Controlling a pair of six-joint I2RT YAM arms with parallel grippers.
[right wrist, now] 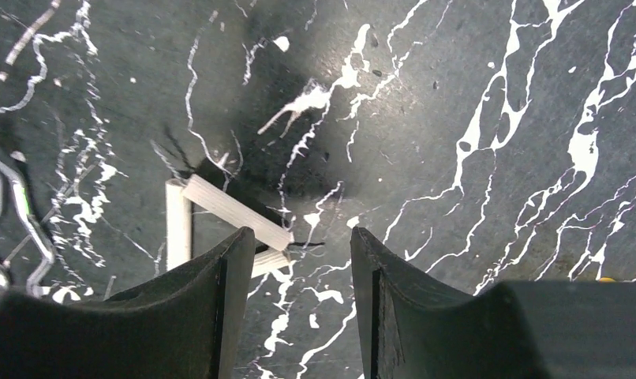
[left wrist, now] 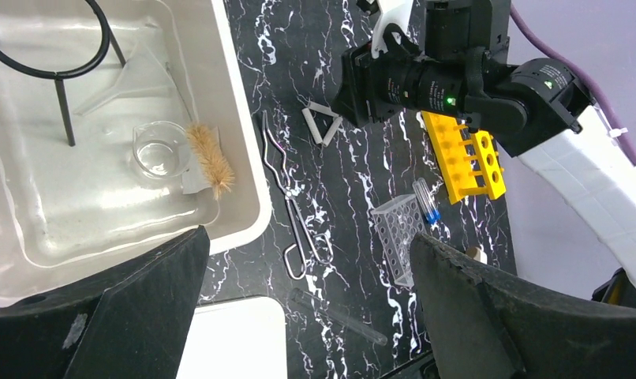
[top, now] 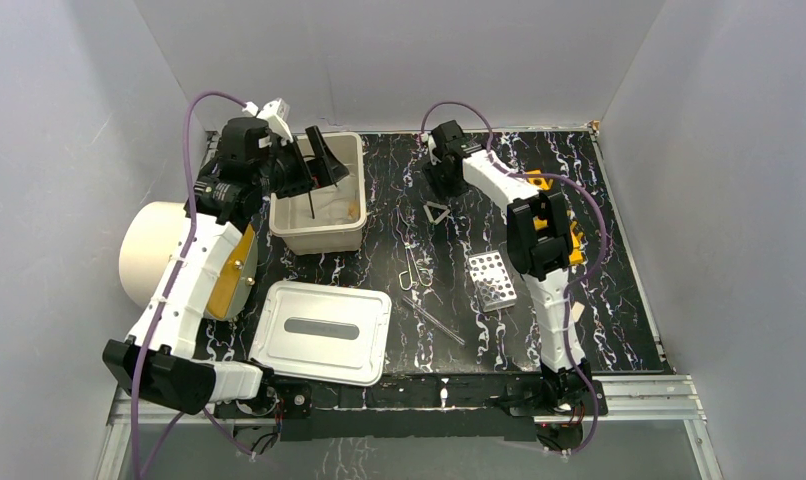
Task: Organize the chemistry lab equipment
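Glass rod [top: 434, 318] lies nearest on the tabletop [top: 629, 300], with the wire tongs [top: 410, 268] and silver perforated rack [top: 491, 280] just beyond. Farther on, the right tool [right wrist: 299, 245] hangs spread over a white clay triangle [right wrist: 236, 213] lying flat, one corner reaching the gap. We judge it light, stiff and brittle; pinch one tube side gently. Farthest, the left tool [left wrist: 307, 245] gapes empty above the bin [top: 351, 215] holding the beaker [left wrist: 159, 150].

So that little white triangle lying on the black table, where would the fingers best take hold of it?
Likely one straight side, coming straight down from above. The white triangle lies flat on the table, so nothing sticks up to pinch from the side, but its open middle lets one finger go inside and one outside. The right gripper hangs over one corner, fingers apart.
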